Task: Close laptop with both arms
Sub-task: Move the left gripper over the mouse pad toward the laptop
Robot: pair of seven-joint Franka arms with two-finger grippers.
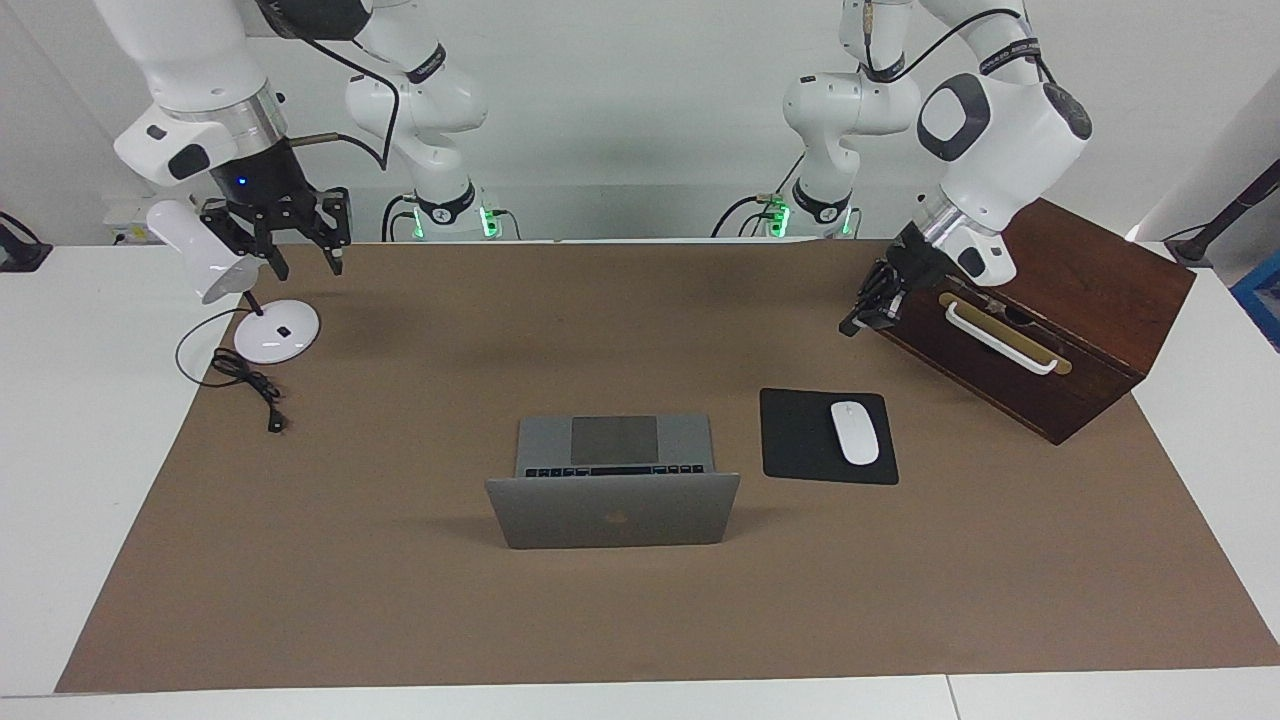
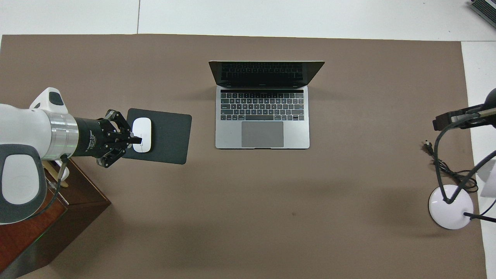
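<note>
The laptop has a matt, brushed-looking metal shell. A matt brown paper-like sheet covers the smooth white tabletop. By the left end effector, a dark polished wooden box; a glossy white mouse on a matt black pad.

A plain white wall runs along one end of the white table. A brown mat covers most of the tabletop. Even, soft light falls from above, leaving faint shadows on the mat. Green lights glow low against the wall.
</note>
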